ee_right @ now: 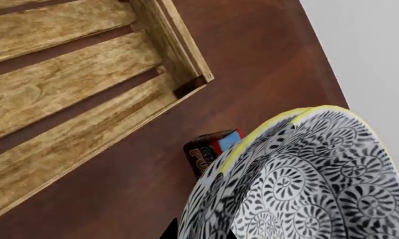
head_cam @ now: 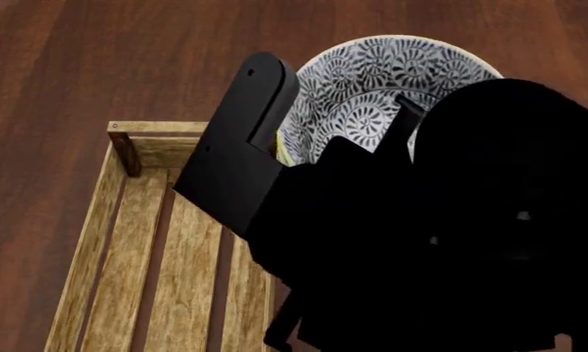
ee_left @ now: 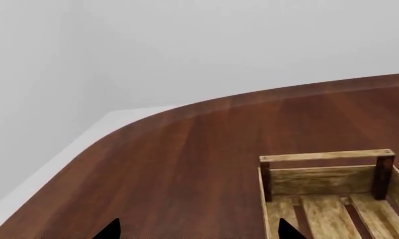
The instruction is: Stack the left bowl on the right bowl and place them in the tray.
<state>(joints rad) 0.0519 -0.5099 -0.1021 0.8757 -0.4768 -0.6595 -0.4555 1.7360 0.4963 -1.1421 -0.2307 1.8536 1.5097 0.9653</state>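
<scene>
A bowl (ee_right: 319, 184) with black-and-white floral patterning and a yellow edge fills the right wrist view. My right gripper (ee_right: 198, 232) is shut on the bowl's wall, one dark fingertip on each side of it. Whether a second bowl nests in it I cannot tell. In the head view the bowl (head_cam: 372, 81) hangs just beyond the tray's (head_cam: 83, 249) far right corner, half hidden by my black right arm (head_cam: 451, 220). The light-wood slatted tray (ee_right: 66, 84) holds nothing in its visible part. My left gripper (ee_left: 199, 230) is open over bare table beside the tray's end (ee_left: 326, 157).
A blue-and-brown pudding box (ee_right: 213, 149) lies on the dark wooden table (ee_left: 186, 164) under the bowl's edge, close outside the tray's corner. The table's curved far edge (ee_left: 186, 105) meets a pale grey floor or wall.
</scene>
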